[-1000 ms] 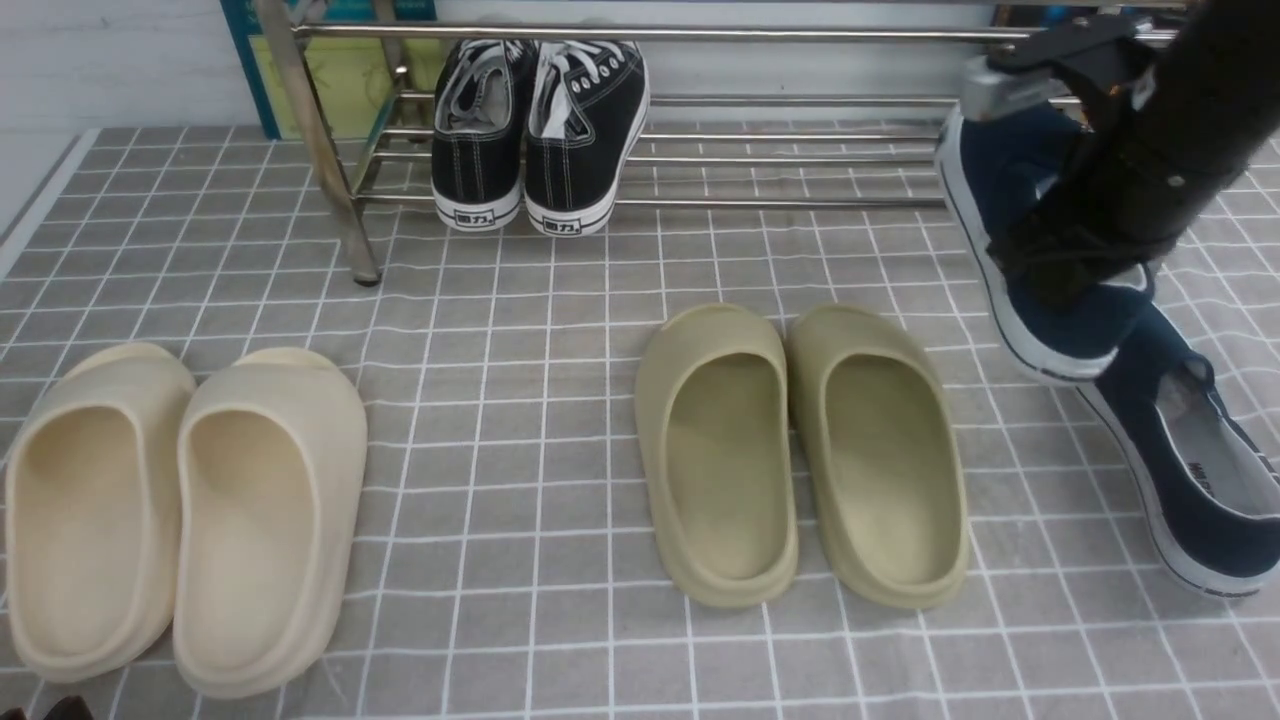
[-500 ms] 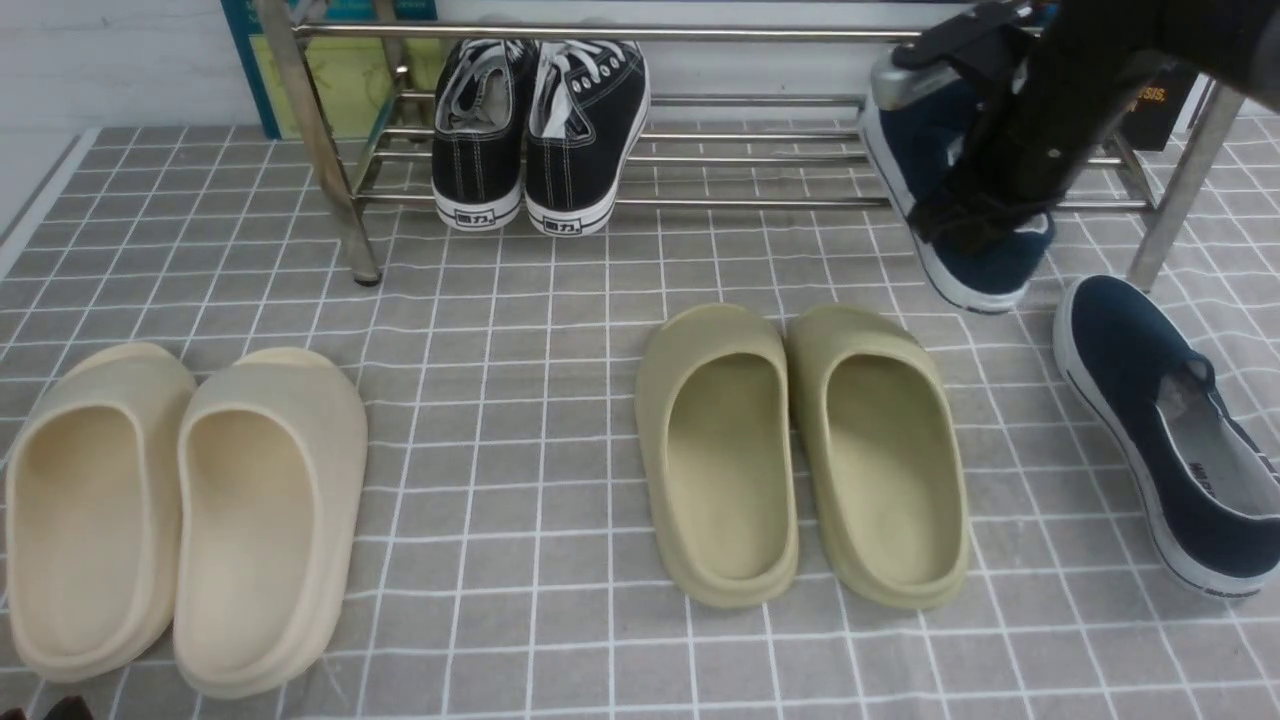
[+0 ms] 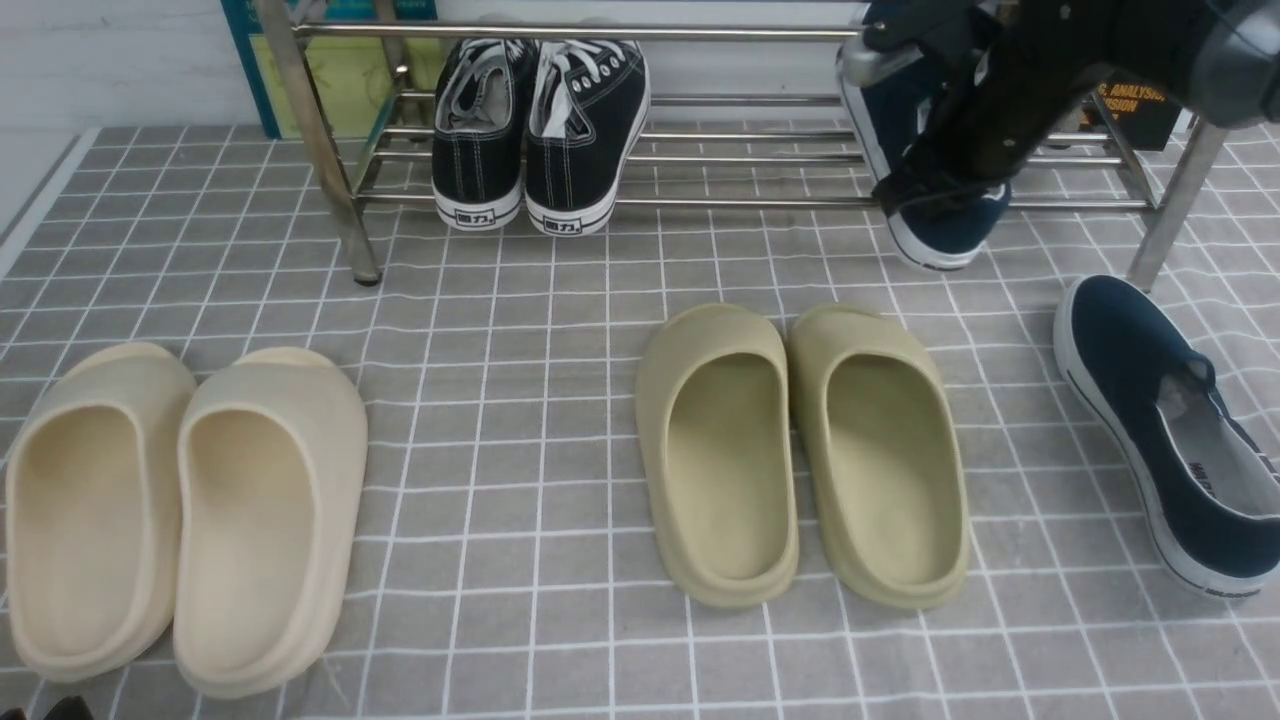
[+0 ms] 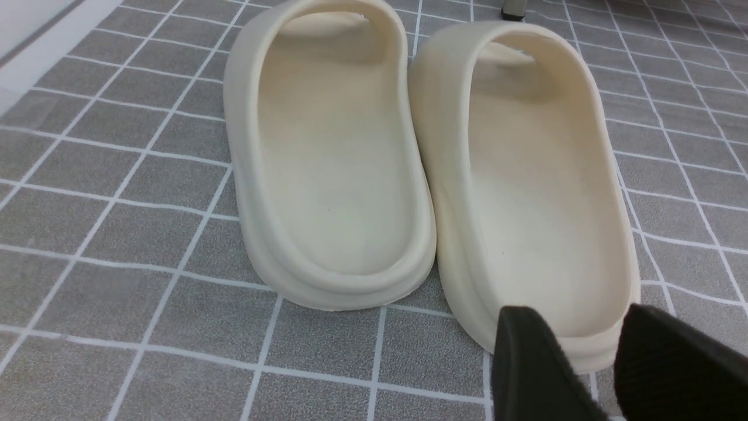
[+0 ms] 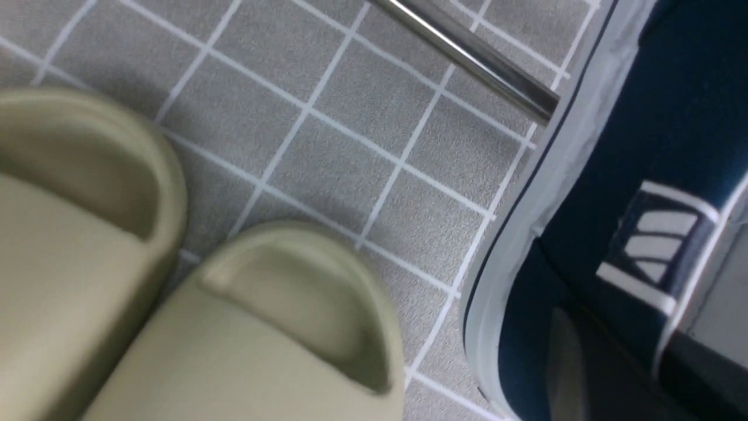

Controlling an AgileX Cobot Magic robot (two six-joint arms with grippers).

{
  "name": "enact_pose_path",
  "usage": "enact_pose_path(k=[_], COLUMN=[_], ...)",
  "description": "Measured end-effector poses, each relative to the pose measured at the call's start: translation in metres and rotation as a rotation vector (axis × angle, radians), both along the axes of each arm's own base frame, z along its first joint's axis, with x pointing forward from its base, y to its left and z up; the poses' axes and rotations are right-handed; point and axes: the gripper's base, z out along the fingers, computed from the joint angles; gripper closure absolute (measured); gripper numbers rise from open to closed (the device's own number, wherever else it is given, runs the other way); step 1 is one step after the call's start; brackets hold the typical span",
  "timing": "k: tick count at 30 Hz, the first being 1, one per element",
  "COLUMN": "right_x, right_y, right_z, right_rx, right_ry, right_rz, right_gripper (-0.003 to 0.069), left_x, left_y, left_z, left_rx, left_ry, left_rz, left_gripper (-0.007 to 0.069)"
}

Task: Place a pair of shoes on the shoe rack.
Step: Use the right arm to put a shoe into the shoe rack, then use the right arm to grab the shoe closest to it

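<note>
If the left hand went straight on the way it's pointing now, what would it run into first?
Probably the heel of the cream foam slide directly ahead of the open left hand; its twin lies off to the side. How close the heel is, the picture does not settle.

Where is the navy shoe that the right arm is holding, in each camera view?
Front view: the navy shoe is top right, across the shoe rack's bars, partly behind the arm.
Left wrist view: not in it.
Right wrist view: the navy shoe fills the right side.
Shared landmark: the olive slides, in front and right wrist views.
</note>
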Motion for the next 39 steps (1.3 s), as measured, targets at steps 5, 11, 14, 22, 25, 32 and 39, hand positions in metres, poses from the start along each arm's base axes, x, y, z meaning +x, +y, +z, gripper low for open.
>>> enact_pose_path(k=[5, 11, 14, 22, 25, 32, 39], right_x=[0.005, 0.008, 0.008, -0.022, -0.043, -0.074, -0.122], right_y=[-0.002, -0.002, -0.001, -0.011, -0.017, -0.026, -0.033], right_z=[-0.006, -0.005, 0.006, 0.055, 0.076, 0.095, 0.055], right_rx=[-0.041, -0.035, -0.006, 0.012, -0.005, -0.024, 0.004], right_ry=[-0.025, -0.054, -0.098, -0.067, -0.007, 0.094, 0.305], right_rz=[0.006, 0.007, -0.015, -0.077, -0.090, -0.130, -0.171], right_gripper=[0.0610, 0.0524, 0.0406, 0.0186, 0.0174, 0.0187, 0.0231], left_x=[0.000, 0.000, 0.000, 0.000, 0.000, 0.000, 0.000], left_y=[0.000, 0.000, 0.000, 0.000, 0.000, 0.000, 0.000], left_z=[0.000, 0.000, 0.000, 0.000, 0.000, 0.000, 0.000], left_rx=[-0.001, -0.001, -0.001, -0.001, -0.001, -0.001, -0.001], left_ry=[0.000, 0.000, 0.000, 0.000, 0.000, 0.000, 0.000], left_rz=[0.000, 0.000, 0.000, 0.000, 0.000, 0.001, 0.001], left_gripper=[0.0386, 0.0386, 0.0386, 0.0386, 0.0386, 0.0386, 0.0386])
